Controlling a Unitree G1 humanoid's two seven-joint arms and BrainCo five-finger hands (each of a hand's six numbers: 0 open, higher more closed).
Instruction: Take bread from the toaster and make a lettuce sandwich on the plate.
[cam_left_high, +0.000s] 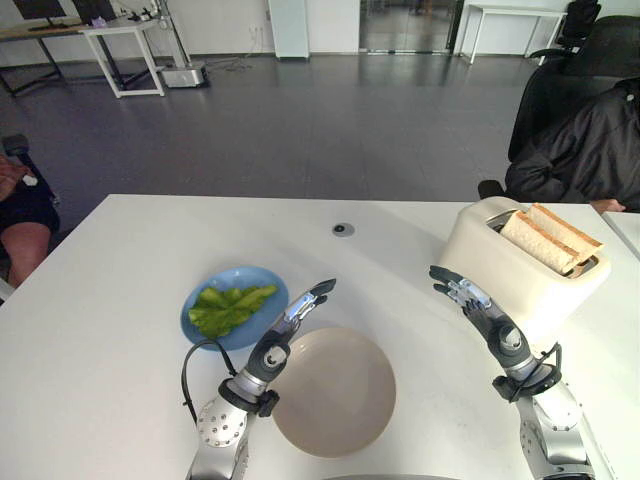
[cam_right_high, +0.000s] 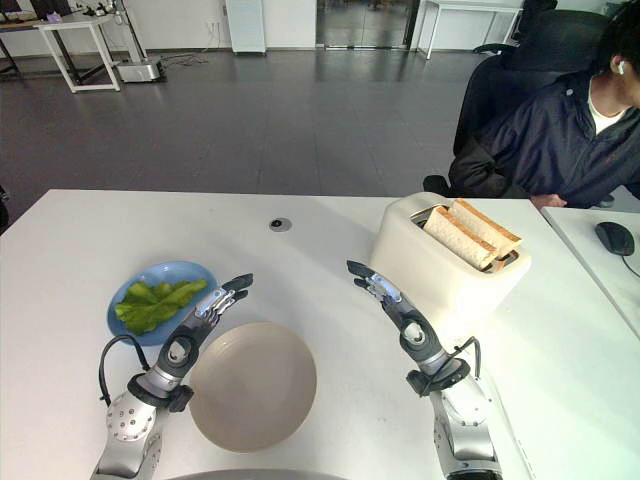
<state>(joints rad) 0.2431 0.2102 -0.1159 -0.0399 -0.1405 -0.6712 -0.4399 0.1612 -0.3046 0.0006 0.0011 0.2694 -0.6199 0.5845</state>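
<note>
A cream toaster (cam_left_high: 520, 268) stands at the right of the white table with two toast slices (cam_left_high: 550, 238) sticking up from its slots. An empty beige plate (cam_left_high: 335, 390) lies near the front edge, between my hands. To its upper left a blue plate (cam_left_high: 200, 325) holds green lettuce (cam_left_high: 229, 306). My left hand (cam_left_high: 290, 325) hovers open over the beige plate's left rim, fingers stretched forward. My right hand (cam_left_high: 480, 310) is open too, held just left of the toaster and apart from it.
A small round metal cap (cam_left_high: 343, 230) is set into the tabletop at the back centre. A second table with a computer mouse (cam_right_high: 613, 238) adjoins on the right, behind the toaster. Bare tabletop lies to the far left and at the back.
</note>
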